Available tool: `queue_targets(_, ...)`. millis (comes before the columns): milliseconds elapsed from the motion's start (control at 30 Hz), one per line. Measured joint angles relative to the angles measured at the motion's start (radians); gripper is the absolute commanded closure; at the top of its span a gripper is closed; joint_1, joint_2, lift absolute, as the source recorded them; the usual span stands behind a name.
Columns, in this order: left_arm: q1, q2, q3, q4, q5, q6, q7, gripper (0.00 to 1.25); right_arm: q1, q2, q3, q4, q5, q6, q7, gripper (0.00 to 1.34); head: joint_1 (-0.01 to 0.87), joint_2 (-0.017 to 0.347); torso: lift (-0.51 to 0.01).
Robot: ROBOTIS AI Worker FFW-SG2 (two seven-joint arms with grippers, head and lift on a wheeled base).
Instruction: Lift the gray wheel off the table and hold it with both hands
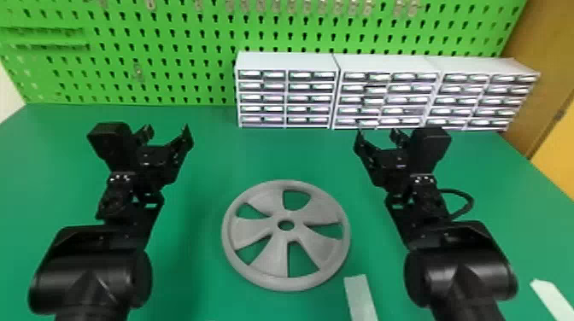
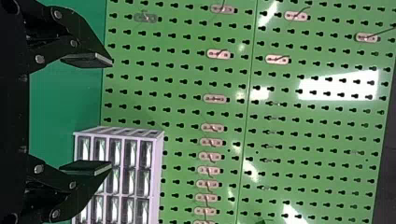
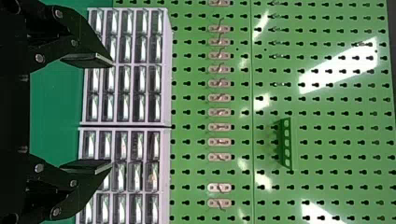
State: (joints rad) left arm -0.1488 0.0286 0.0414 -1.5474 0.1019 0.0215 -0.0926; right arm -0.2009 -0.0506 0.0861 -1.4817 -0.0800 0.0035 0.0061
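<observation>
Gray, round, flat wheel (image 1: 273,226) with five cut-outs: free of your jaws, flat on the green, smooth table (image 1: 205,153), between your two arms.
Black left gripper (image 1: 167,130): spread wide, empty, aimed at the pegboard, on the wheel's left; probably a ready pose, leaving room for the rim.
Black right gripper (image 1: 376,133): equally wide and empty, mirrored on the right, which should suit an even two-sided lift.
Rim: you likely need both grippers lower and turned inward to catch opposite sides.
Pale flat strip (image 1: 361,299): near the wheel's near right edge; your right fingers could snag it.
White drawer cabinets (image 1: 284,91), green perforated pegboard (image 1: 171,72): behind, so avoid overreaching forward.
</observation>
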Motion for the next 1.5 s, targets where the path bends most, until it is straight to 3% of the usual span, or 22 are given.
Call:
queue_targets(433,0.0,0.0,0.001,0.0,0.006,0.0,-0.001,0.48,-0.004,0.0,0.003,-0.001,0.004,0.02,0.0,0.5,0.711,0.015,-0.098)
queue_targets(633,0.0,0.0,0.003,0.0,0.007,0.0,-0.001,0.48,-0.008,0.003,-0.003,-0.038,0.03,0.097,-0.001,0.5,0.711,0.015,-0.098)
queue_targets(1033,0.003,0.0,0.004,0.0,0.01,0.002,-0.001,0.48,-0.04,-0.023,0.01,-0.138,-0.028,0.355,-0.06,0.49,0.711,0.015,-0.098)
queue_targets(1500,0.005,-0.001,0.004,0.0,0.017,0.006,0.0,0.48,-0.13,-0.06,0.031,-0.285,-0.108,0.826,-0.157,0.49,0.711,0.015,-0.098)
